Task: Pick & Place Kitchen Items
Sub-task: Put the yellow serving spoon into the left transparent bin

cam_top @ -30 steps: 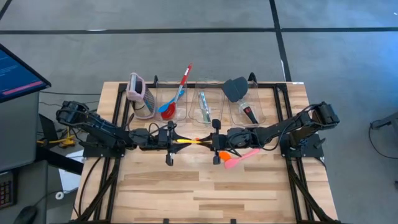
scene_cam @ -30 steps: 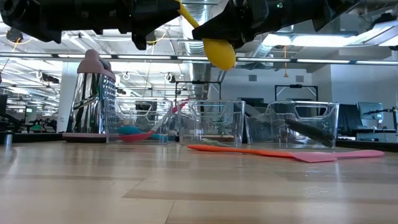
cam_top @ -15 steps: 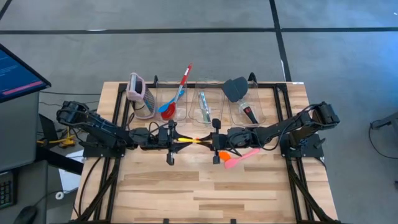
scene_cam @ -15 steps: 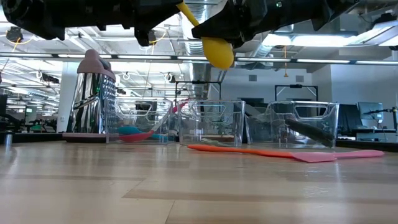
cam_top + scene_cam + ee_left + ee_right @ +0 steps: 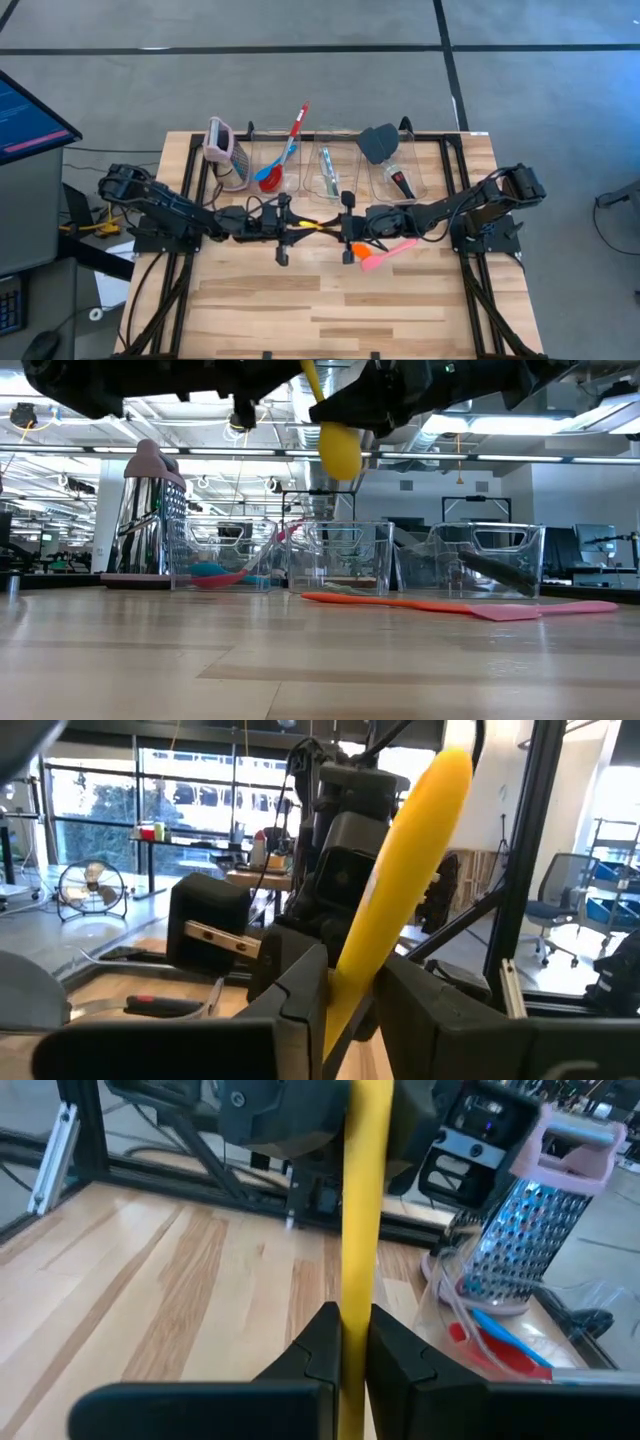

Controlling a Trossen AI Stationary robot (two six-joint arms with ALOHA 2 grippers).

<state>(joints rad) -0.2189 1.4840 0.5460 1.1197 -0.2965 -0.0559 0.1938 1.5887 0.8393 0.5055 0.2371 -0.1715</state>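
Spoon, yellow, hangs in the air above the table, in front of the middle bin, and both arms meet at it. The right gripper pinches the spoon handle between its two fingers, which are pressed tight on it. The left gripper has the spoon between its fingers too, near the handle end; the fingers stand close on both sides of the handle, but if they really press it I cannot tell. In the low view the yellow bowl hangs down under the grippers, well above the wood.

In front of the middle bin and a bit toward the right arm, a pink spatula and an orange utensil lie flat on the table, apart from both grippers. The left bin, beside the middle bin, holds a red spoon and a blue spoon leaning out. The right bin, on the other side of the middle bin, holds a black spatula and a black-handled tool. The middle bin holds a clear teal utensil. A metal grater with pink top stands beside the left bin
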